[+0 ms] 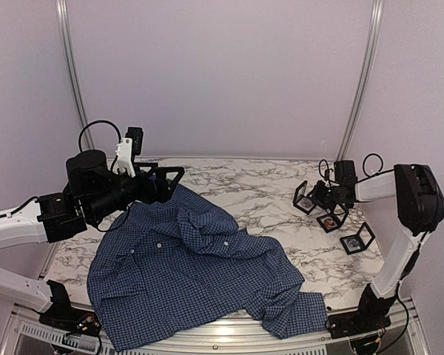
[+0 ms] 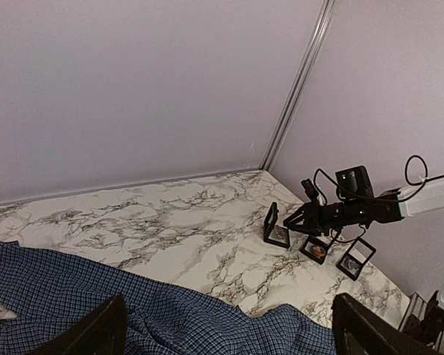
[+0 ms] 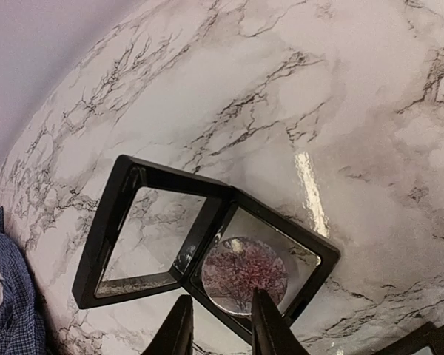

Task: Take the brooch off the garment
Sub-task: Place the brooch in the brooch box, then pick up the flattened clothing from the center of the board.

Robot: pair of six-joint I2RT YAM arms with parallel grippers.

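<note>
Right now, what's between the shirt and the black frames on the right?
Nothing but bare marble tabletop. The top external view shows an open strip running from the shirt edge to the nearest black frame.

Garment (image 1: 185,274) left, black frames (image 1: 357,239) right, table (image 1: 259,200) between

Left arm (image 1: 15,222): white tubes, fat black joints, black looped cable (image 1: 96,124). Right arm (image 1: 392,259): same colours, thin cable (image 1: 371,159). Right gripper (image 3: 222,297): two black pointy fingers (image 3: 270,325).
</note>
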